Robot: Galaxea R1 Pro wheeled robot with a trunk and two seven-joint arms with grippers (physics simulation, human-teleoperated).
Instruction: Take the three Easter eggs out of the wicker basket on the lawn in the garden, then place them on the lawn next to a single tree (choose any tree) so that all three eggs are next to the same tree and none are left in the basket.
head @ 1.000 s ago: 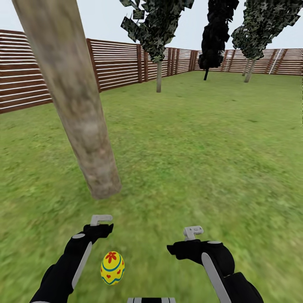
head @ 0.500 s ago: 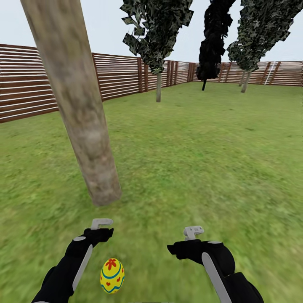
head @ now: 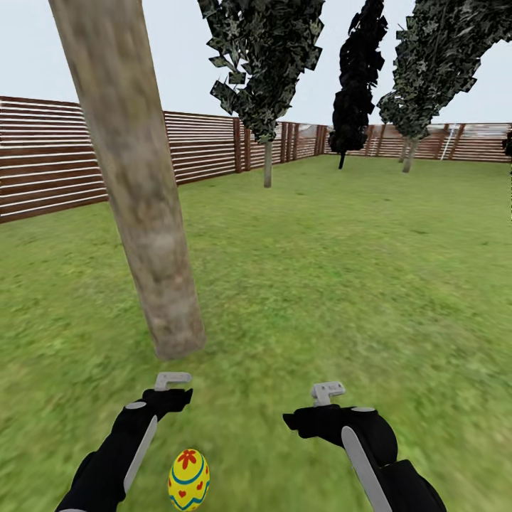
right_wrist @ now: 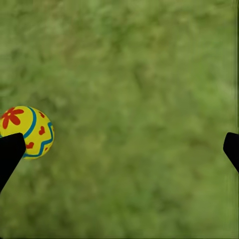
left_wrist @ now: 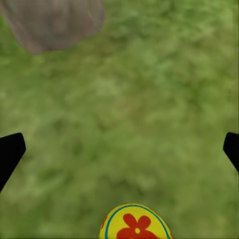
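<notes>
One yellow Easter egg [head: 188, 480] with a red flower and blue-green bands lies on the lawn [head: 320, 284], between my arms and a short way in front of the tree trunk [head: 142, 213]. The trunk is thick, grey-brown and leaning. My left gripper [left_wrist: 119, 152] hangs open above the grass, with the egg [left_wrist: 135, 225] just short of it and the trunk's base [left_wrist: 55, 22] beyond. My right gripper [right_wrist: 119, 149] is open too, over bare grass, with the egg [right_wrist: 27, 130] off beside one fingertip [right_wrist: 10, 154]. The wicker basket and the other eggs are out of view.
A brown slatted fence [head: 43, 163] runs along the left and the back of the lawn. Two thin-trunked trees [head: 267, 153] [head: 411, 153] and a dark narrow tree [head: 353, 92] stand far off. Open grass stretches ahead and to the right.
The head camera has tilted upward, so the garden has slid down in the picture and more sky shows. The egg has held its place on the lawn, while both arms have stayed nearly put in the picture.
</notes>
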